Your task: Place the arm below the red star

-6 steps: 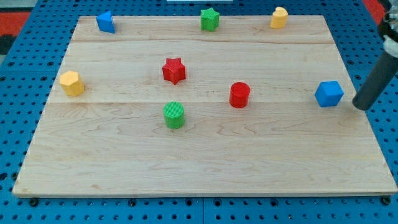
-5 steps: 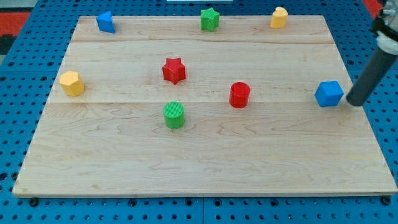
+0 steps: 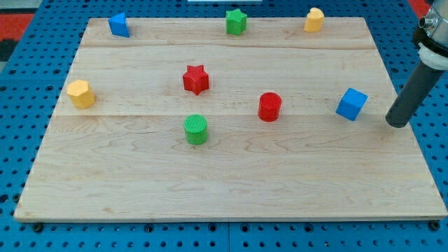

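Note:
The red star (image 3: 196, 79) sits left of the board's middle. My tip (image 3: 396, 123) is at the board's right edge, far to the right of the star and a little lower. A blue cube (image 3: 351, 104) lies just left of the tip, turned askew, with a gap between them. A red cylinder (image 3: 269, 106) stands between the cube and the star. A green cylinder (image 3: 197, 129) stands directly below the star.
A yellow block (image 3: 80, 93) is at the left edge. Along the top edge are a blue block (image 3: 119, 24), a green star (image 3: 236, 22) and a yellow block (image 3: 314, 19). The wooden board (image 3: 231, 182) lies on a blue pegboard.
My tip moved left and pushed the blue cube to the left and slightly up, turning it. The other blocks have not moved.

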